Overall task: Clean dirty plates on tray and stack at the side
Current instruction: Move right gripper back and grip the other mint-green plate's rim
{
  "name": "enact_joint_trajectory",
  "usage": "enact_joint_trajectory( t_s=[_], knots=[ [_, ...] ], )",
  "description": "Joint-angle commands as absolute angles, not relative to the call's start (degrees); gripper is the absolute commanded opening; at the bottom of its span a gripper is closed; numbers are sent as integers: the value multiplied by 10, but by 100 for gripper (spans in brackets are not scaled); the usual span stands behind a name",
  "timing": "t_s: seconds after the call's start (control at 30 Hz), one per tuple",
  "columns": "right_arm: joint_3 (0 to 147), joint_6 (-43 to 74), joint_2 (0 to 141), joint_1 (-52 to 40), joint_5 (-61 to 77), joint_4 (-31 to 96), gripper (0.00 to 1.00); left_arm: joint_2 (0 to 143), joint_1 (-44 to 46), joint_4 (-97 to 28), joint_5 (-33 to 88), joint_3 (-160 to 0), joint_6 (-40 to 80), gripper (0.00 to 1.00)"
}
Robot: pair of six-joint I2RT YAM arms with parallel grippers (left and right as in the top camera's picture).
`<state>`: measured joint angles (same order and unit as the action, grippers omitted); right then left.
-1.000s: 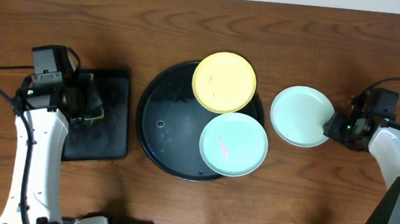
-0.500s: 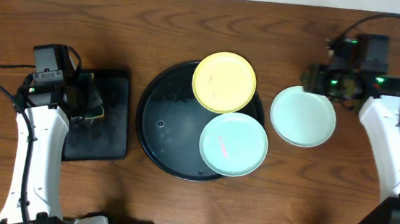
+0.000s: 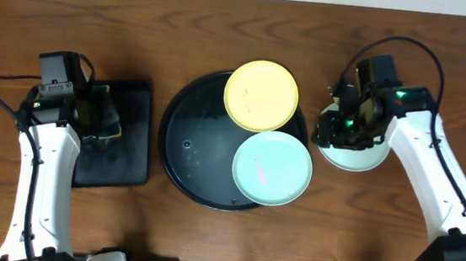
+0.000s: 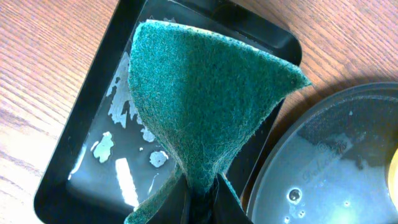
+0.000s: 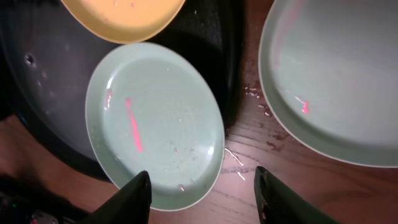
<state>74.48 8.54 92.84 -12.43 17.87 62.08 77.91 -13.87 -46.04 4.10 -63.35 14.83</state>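
Observation:
The round black tray [image 3: 184,156] holds a pale yellow plate [image 3: 261,95] on its far right rim and a mint-green plate [image 3: 271,169] with a pink streak at its near right. A second mint plate [image 3: 362,159] lies on the table to the right of the tray. My right gripper [image 3: 327,132] is open and empty above the gap between the two mint plates. In the right wrist view its fingers [image 5: 202,193] straddle the streaked plate's [image 5: 155,124] right edge. My left gripper [image 4: 202,193] is shut on a green scouring pad [image 4: 205,99].
A smaller black rectangular tray [image 3: 120,159] with wet patches lies left of the round tray, under the pad; it also shows in the left wrist view [image 4: 93,162]. Water drops lie on the round tray [image 4: 329,162] and on the wood between the mint plates [image 5: 249,155].
My right arm has left the side plate's right edge, swung round the far side, and now hangs over that plate's left rim by the tray. The left arm has not moved.

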Motion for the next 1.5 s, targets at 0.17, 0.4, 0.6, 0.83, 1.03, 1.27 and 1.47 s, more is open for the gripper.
enact_joint_trajectory(
  t_s=[0.17, 0.4, 0.6, 0.83, 1.03, 1.27, 1.47],
  knots=[
    [666, 91, 959, -135, 148, 572, 46, 779, -142, -462, 34, -630, 151, 7],
    [632, 77, 985, -138, 153, 519, 43, 779, -142, -462, 34, -630, 151, 7],
    [611, 70, 997, -150, 175, 485, 38, 779, -142, -461, 34, -630, 151, 7],
    [596, 80, 1007, -164, 174, 457, 28, 779, -142, -460, 34, -630, 151, 8],
    [598, 107, 1008, -166, 185, 451, 1, 778, -142, -460, 34, -630, 151, 8],
    [626, 174, 1007, -204, 262, 435, 1, 777, -134, -460, 34, -630, 151, 7],
    [626, 354, 1007, -286, 202, 369, 1, 777, -110, -459, 34, -630, 154, 7]
  ],
)
